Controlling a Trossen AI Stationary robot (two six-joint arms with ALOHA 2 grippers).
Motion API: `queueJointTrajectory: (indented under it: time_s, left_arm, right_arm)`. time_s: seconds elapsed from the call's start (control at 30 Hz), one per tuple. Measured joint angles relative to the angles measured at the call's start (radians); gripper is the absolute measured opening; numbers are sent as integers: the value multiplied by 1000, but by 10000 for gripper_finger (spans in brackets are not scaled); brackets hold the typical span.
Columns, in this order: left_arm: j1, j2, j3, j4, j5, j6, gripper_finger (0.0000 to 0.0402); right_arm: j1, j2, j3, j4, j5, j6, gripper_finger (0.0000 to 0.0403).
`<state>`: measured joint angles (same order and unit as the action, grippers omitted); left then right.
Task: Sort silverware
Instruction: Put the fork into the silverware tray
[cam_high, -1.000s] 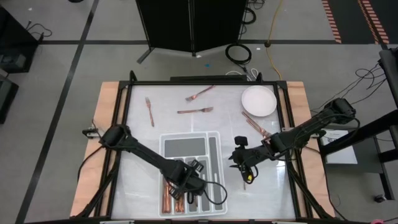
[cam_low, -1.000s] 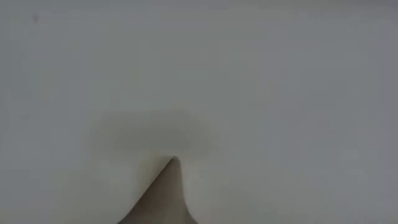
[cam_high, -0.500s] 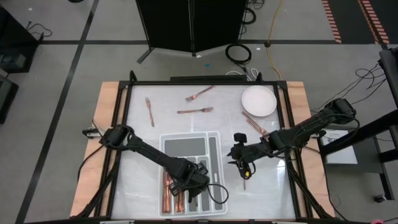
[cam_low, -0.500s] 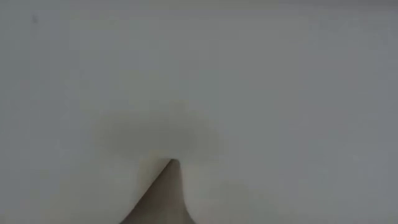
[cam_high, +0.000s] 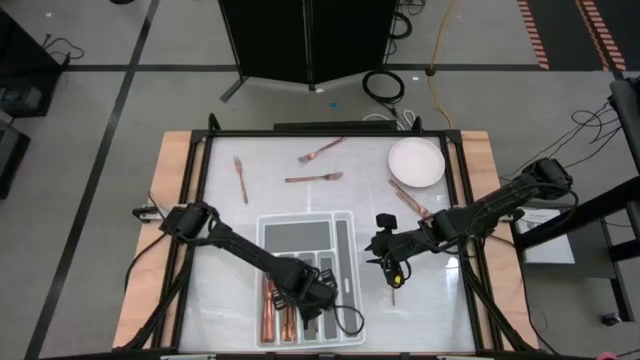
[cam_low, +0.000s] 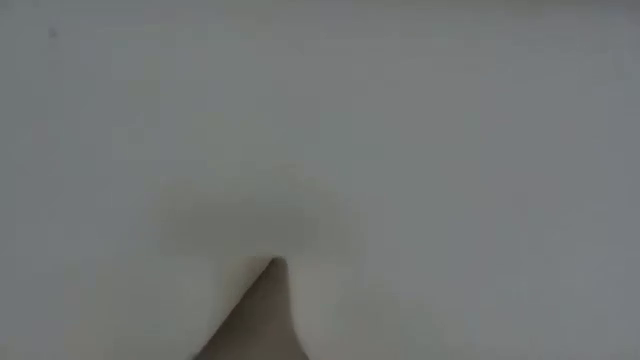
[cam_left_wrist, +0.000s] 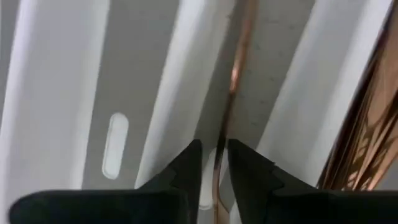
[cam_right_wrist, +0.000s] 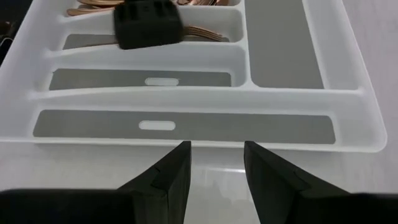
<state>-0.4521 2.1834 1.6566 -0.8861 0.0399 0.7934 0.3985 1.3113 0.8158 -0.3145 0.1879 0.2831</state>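
My left gripper (cam_high: 312, 300) points straight down into the white divided tray (cam_high: 262, 222). Its fingers (cam_left_wrist: 186, 171) are open only a narrow gap, either side of a slim copper piece of silverware (cam_left_wrist: 235, 74) that lies along one slot. More copper pieces (cam_high: 270, 310) fill the neighbouring slots. My right gripper (cam_right_wrist: 216, 168) stands open with nothing between its fingers, just right of the tray (cam_right_wrist: 186, 143); a copper piece (cam_high: 395, 282) lies on the table below it. Forks (cam_high: 240, 178), (cam_high: 320, 150), (cam_high: 314, 178) lie at the far side. My left gripper's fingers come from above and stand close on both sides of the slim copper piece (cam_left_wrist: 219, 168), which runs lengthwise in the tray slot. A sliver of white shows beside it, and I cannot tell whether either finger touches it.
A round white plate (cam_high: 415, 162) sits at the far right, with another copper piece (cam_high: 410, 200) on the table beside it. The table has a raised black frame (cam_high: 205, 200) around it. The low view shows a pale blur with a brown pointed shape at the bottom.
My left gripper has sunk lower into the tray and rolled about its own downward axis. My right gripper has kept still.
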Motion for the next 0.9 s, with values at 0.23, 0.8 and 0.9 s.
queueJointTrajectory:
  time_s: [0.23, 0.8, 0.9]
  left_arm:
    - [-25, 1, -2, 6, -59, 58, 46]
    - [-152, -16, 23, -42, -470, 85, 1]
    - [-182, -16, 23, -40, -534, 75, 1]
  right_arm:
    - [0, 0, 0, 8, 0, -7, 139]
    - [-20, 0, 0, 14, -1, -19, 139]
    - [-26, 0, 0, 19, -1, -9, 139]
